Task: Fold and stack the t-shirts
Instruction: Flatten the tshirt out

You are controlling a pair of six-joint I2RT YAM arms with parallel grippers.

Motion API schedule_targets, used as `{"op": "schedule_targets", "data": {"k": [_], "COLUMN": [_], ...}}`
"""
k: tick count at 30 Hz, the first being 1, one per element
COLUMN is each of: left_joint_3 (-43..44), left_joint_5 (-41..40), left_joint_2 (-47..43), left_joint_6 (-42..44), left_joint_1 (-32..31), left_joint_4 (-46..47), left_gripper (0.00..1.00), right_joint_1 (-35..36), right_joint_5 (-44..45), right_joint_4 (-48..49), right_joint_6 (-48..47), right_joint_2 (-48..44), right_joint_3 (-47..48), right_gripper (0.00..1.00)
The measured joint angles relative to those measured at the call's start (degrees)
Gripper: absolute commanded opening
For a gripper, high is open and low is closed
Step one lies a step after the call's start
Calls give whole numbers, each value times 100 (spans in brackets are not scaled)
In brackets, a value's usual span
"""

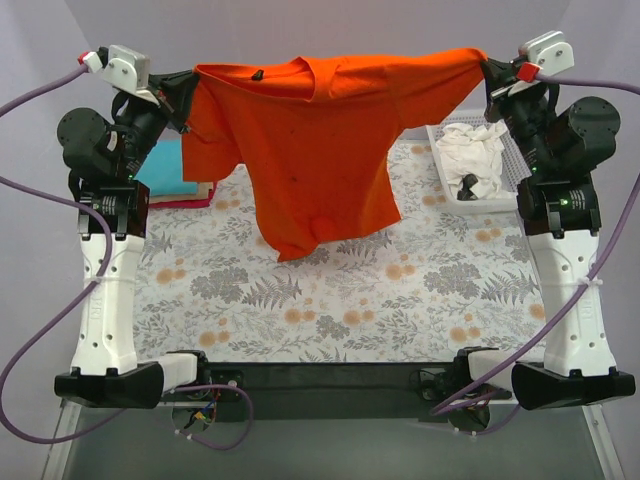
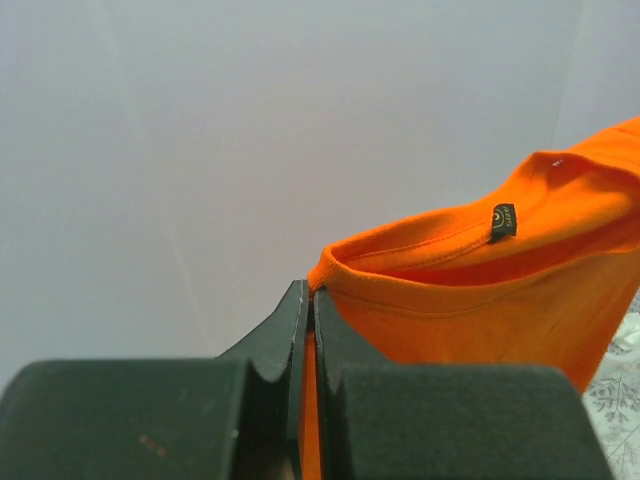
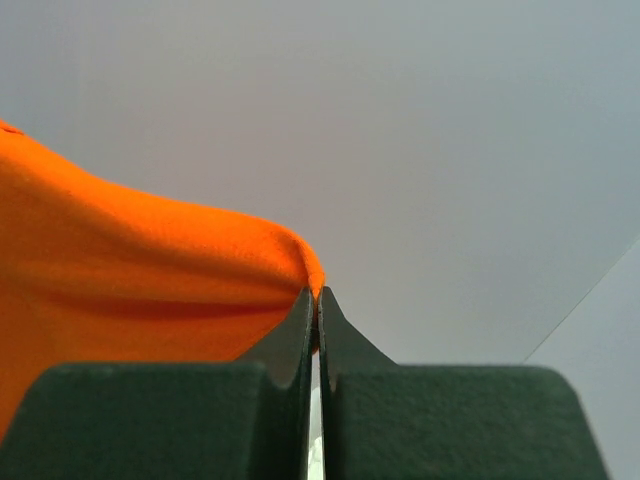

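The bright orange t-shirt [image 1: 320, 150] hangs stretched in the air between both grippers, its hem dangling just above the cloth. My left gripper [image 1: 190, 85] is shut on its left end, near the collar [image 2: 450, 250]; cloth shows between the pinched fingers [image 2: 300, 320]. My right gripper [image 1: 487, 66] is shut on the shirt's right end [image 3: 150, 260]. The teal t-shirt [image 1: 165, 168] lies folded on the crimson one [image 1: 203, 196] at the far left, partly behind the left arm. The white t-shirt [image 1: 472, 150] lies crumpled in the basket.
A grey floral cloth with orange blossoms [image 1: 340, 300] covers the table. A white lattice basket [image 1: 500, 195] stands at the back right, beside the right arm. Purple cables loop at both sides of the arms.
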Motion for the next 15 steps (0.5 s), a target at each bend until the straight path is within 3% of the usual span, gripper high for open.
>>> {"op": "schedule_targets", "data": {"k": [6,15], "left_joint_3": [-11,249], "left_joint_5": [101,-35], "left_joint_2": [216,2295], "left_joint_6": [-11,-50], "left_joint_1": [0,4], "left_joint_4": [181,428], "left_gripper": [0,0], "right_joint_1": [0,4], "right_joint_5": [-33,63], "right_joint_4": [527,684], "right_joint_6": [15,28], "right_joint_2": [46,1749], "right_joint_3": [-511,-435], "right_gripper": [1,1]}}
